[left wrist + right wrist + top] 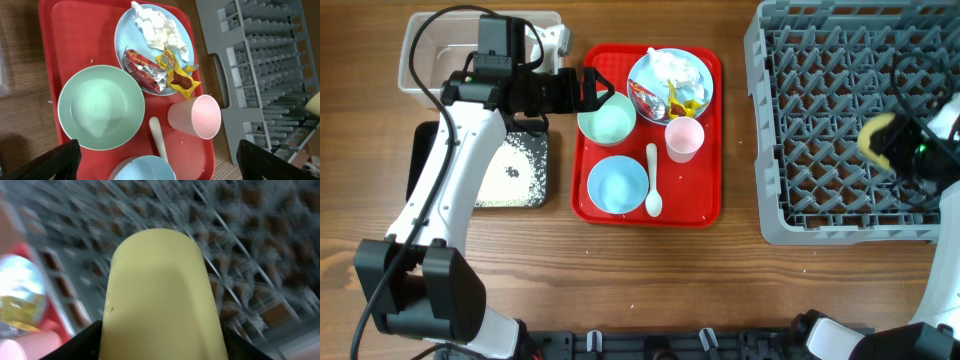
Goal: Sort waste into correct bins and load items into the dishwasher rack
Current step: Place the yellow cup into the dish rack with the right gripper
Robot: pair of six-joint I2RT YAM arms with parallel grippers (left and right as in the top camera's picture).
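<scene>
- Left gripper (598, 90): jaws spread wide with nothing between them, hovering above the mint bowl (101, 107) at the left rear of the red serving tray (712, 205).
- Right gripper (892, 145): closed on the yellow cup (160, 295), fingers on either side of it, over the right side of the dishwasher rack (825, 120). Whether the cup touches the grid cannot be told.
- Light blue plate (125, 35): rear of the red tray. It carries a crumpled white tissue (159, 27), a red wrapper (145, 67) and a yellow wrapper (176, 70).
- Pink cup (199, 116): on the red tray, just beside the plate, standing upright with its mouth open to the wrist view.
- White spoon (652, 180): on the red tray, between the pink cup and the pale blue bowl (617, 185).
- Black tray (420, 150): left of the red tray, partly under the left arm, holding white rice grains (515, 170).
- Clear tub (425, 45): behind the black tray, at the rear left of the table.
</scene>
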